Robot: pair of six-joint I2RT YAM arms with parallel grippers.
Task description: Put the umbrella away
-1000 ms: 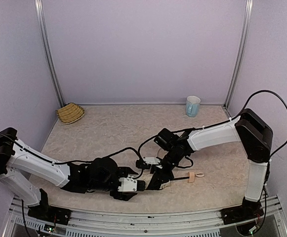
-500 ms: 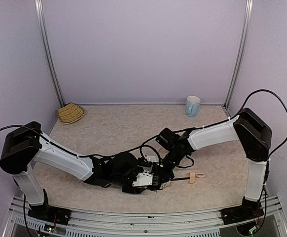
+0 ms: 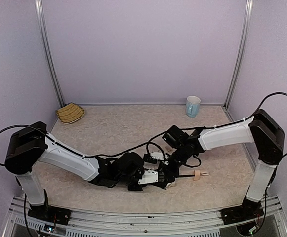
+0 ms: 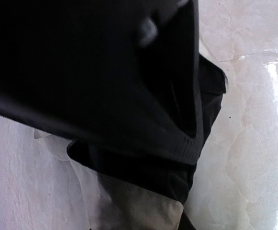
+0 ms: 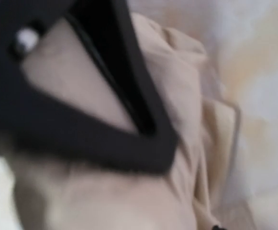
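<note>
Umbrella (image 3: 172, 183) on counter (image 3: 113, 133) front-ctr, at my L tool (image 3: 163, 178) and R tool (image 3: 169, 171), handle (image 3: 198, 174) to R; basket (image 3: 70, 112) back-L, mug (image 3: 192, 105) back-R.

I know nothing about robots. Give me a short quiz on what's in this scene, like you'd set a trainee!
1. What stands near the back wall, toward the right? A) a cup B) a bottle C) a plate
2. True or false: the basket sits in the far left corner of the table, with neither arm touching it.
3. Fill the gap: the umbrella's handle lies on the table nearer the base of the ____ arm.

Key: 1 A. 2 True. 3 Right: it lies just beyond where the two arms meet, on the right arm's side.
</note>
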